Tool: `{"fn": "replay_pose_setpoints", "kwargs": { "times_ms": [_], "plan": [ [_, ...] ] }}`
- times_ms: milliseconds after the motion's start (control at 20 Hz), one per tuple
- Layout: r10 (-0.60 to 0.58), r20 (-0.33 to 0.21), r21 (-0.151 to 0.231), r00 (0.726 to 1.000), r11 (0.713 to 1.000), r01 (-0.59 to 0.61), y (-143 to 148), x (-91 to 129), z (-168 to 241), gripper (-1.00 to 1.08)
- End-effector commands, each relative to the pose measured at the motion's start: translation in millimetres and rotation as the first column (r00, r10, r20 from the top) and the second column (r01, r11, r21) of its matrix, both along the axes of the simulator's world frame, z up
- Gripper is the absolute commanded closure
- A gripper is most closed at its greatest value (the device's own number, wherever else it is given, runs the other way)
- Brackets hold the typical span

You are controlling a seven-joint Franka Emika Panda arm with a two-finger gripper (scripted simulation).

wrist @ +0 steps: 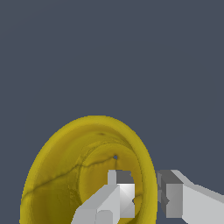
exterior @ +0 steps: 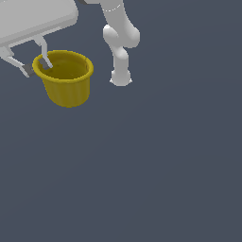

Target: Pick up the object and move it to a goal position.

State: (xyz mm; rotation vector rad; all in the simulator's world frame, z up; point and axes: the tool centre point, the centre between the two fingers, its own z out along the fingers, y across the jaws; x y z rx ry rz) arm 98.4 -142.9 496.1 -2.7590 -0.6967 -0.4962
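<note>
White gripper (exterior: 36,66) straddles the rim wall of the mustard-yellow cup (exterior: 68,85), one finger inside, the other outside, jaws narrowed around that wall; whether the pads actually press it I cannot tell. Judging by this, the grasp is made or nearly so, while the carry to the goal remains. The cup sits upright at the exterior view's upper left, with no goal marker visible.

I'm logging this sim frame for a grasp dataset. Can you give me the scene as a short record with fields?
object: mustard-yellow tapered plastic cup, upright, thick rolled rim
gripper: white gripper straddling the cup's rim on the exterior view's left
jaws: one inside the cup, one outside; contact with the wall unclear
surface: plain dark grey floor
goal marker: none visible
</note>
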Motion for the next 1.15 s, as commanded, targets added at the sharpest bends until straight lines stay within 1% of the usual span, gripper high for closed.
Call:
{"fn": "replay_pose_setpoints", "kwargs": {
  "times_ms": [0, 450, 1100],
  "plan": [
    [0.0, 0.003, 0.0, 1.0, 1.0, 0.0, -2, 1, 11, 1.08],
    [0.0, 0.003, 0.001, 1.0, 1.0, 0.0, -7, 4, 30, 1.08],
    [0.001, 0.004, 0.002, 1.0, 1.0, -0.001, -8, 5, 36, 1.08]
  ]
}}
